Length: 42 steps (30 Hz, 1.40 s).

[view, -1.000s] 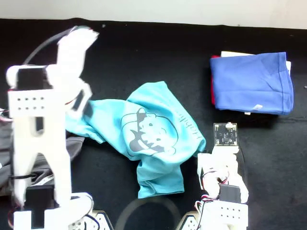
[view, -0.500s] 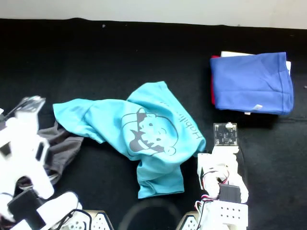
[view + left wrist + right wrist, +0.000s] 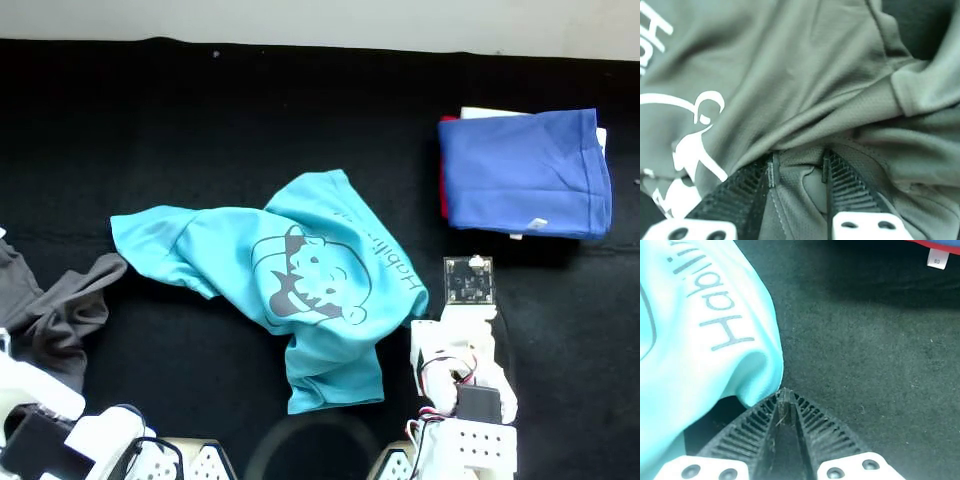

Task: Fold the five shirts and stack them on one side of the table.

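A crumpled teal shirt (image 3: 310, 275) with a grey print lies mid-table. At the left edge a grey shirt (image 3: 55, 310) is bunched up. In the left wrist view my left gripper (image 3: 797, 162) stands part open on that grey shirt (image 3: 805, 85), and creases fan out from its black fingers. The left arm (image 3: 45, 430) sits low at the front left corner. My right gripper (image 3: 784, 394) is shut on nothing, its tip just beside the hem of the teal shirt (image 3: 700, 325). The right arm (image 3: 460, 350) is folded back at the front right.
A folded stack (image 3: 525, 170) rests at the back right, a blue shirt on top with red and white edges under it. Its white tag (image 3: 934, 259) shows in the right wrist view. Bare black cloth (image 3: 200, 110) covers the table behind the teal shirt.
The left arm swung down from high over the teal shirt's left side to the front left corner. The grey shirt shifted leftward and now lies uncovered. The right arm stayed still.
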Motion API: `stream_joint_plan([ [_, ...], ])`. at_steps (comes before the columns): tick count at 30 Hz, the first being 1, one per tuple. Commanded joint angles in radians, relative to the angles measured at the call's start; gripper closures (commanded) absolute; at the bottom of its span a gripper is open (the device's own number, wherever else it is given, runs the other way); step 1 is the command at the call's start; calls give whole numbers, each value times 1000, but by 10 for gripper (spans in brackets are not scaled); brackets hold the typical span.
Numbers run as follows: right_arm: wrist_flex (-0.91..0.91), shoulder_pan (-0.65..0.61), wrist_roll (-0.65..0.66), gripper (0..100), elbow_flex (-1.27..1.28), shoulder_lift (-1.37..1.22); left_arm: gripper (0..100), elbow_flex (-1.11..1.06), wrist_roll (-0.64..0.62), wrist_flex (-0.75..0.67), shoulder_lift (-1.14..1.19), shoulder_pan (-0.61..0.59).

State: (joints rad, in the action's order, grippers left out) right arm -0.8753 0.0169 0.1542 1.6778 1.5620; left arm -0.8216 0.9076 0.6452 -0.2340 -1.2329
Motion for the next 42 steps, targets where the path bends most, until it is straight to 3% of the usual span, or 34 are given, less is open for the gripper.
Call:
stream_joint_plan([
  [1, -65, -28, 49, 989, 10, 7, 850, 102, -114, 72, -35, -12],
  [8, -248, -31, 110, 989, -303, -24, 850, 430, -265, 594, -28, 88],
  [13, -328, -96, 155, 989, -524, -291, 850, 604, -325, 832, -27, 186],
  [19, -447, -361, 150, 976, -811, -694, 850, 647, -358, 887, -27, 263],
  [23, -538, -602, 95, 848, -940, -928, 850, 644, -359, 887, -27, 278],
  [27, -478, -762, 58, 840, -944, -1141, 850, 641, -359, 881, -27, 277],
  [30, -346, -730, 64, 865, -944, -1310, 850, 641, -359, 885, -27, 274],
  [33, -243, -584, 64, 883, -1029, -1438, 850, 641, -359, 887, -27, 272],
  [38, -217, -331, 63, 883, -1305, -1554, 850, 641, -359, 887, -27, 278],
  [42, -220, -240, 60, 883, -1511, -1620, 850, 639, -359, 887, -25, 309],
])
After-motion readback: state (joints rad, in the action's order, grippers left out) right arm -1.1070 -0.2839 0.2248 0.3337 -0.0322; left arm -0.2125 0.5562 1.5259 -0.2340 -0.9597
